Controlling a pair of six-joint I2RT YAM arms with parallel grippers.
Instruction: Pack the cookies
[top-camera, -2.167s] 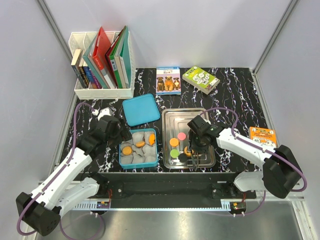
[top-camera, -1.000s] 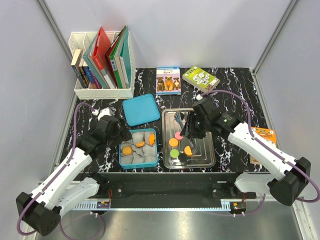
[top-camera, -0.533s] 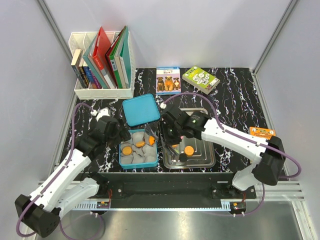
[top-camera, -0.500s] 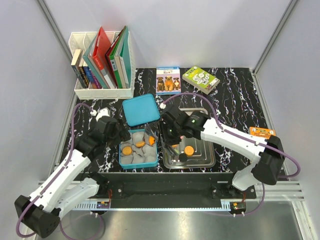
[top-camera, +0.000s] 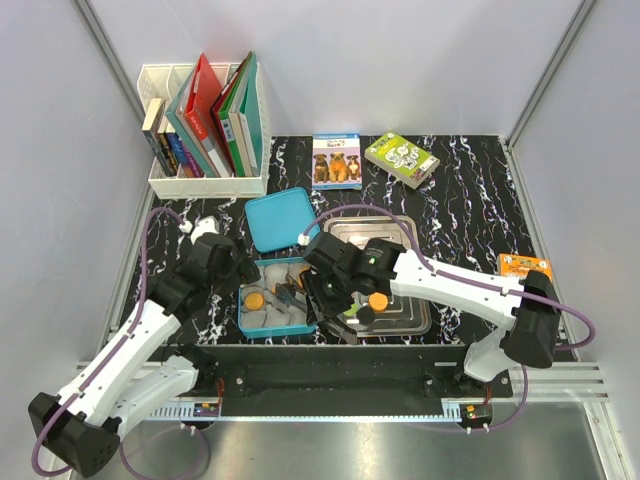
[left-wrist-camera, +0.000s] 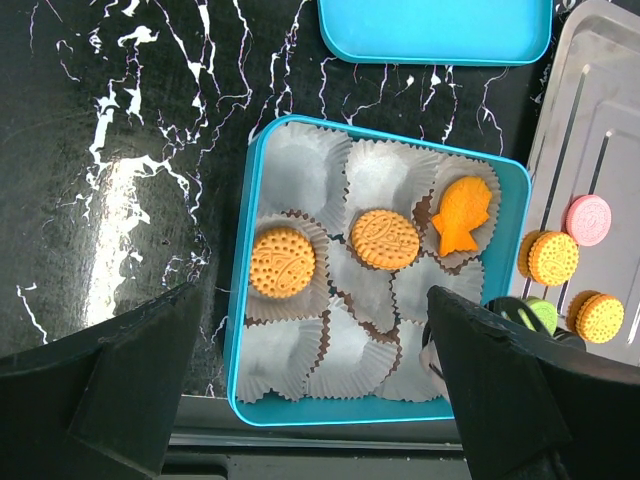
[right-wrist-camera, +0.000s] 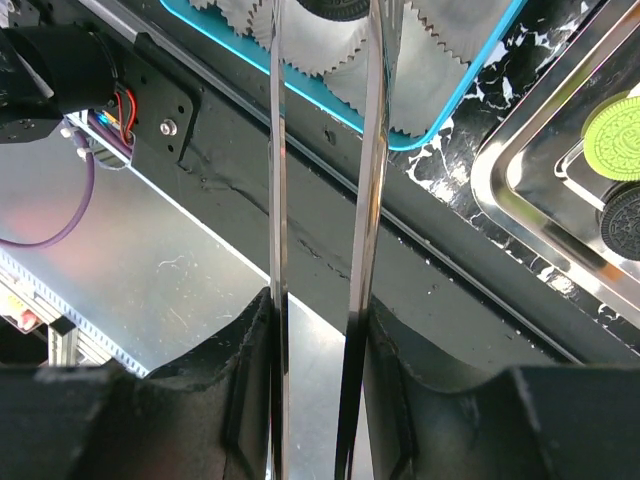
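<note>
A black marbled bench (top-camera: 470, 200) carries a steel tray (top-camera: 375, 230) on the right. Just beside it on the left is an open blue box (left-wrist-camera: 332, 420) lined with grey paper cups (left-wrist-camera: 300, 170), and its lid (top-camera: 282, 218) lies behind it. The right gripper (right-wrist-camera: 325, 8) hangs over the near right corner of the box. Its long thin fingers (right-wrist-camera: 277, 150) are clamped on a black cookie (right-wrist-camera: 340, 6) that shows only at the very edge of the wrist view. The left gripper (left-wrist-camera: 310, 300) hovers above the box with its fingers spread wide and nothing between them. Three orange cookies (left-wrist-camera: 283, 262) sit in cups — two round, one fish-shaped. On the tray lie a pink cookie (left-wrist-camera: 588, 219), two orange sandwich cookies (left-wrist-camera: 552, 257), a green cookie (left-wrist-camera: 540, 312) and a second black cookie (right-wrist-camera: 625, 222).

The step in hand looks like placing the black cookie: it is over the box but not yet set down. The next move calls for lowering it into an empty cup — the near row appears free. The fingers should part only once it rests there, since the crinkled paper may fold under a careless push
</note>
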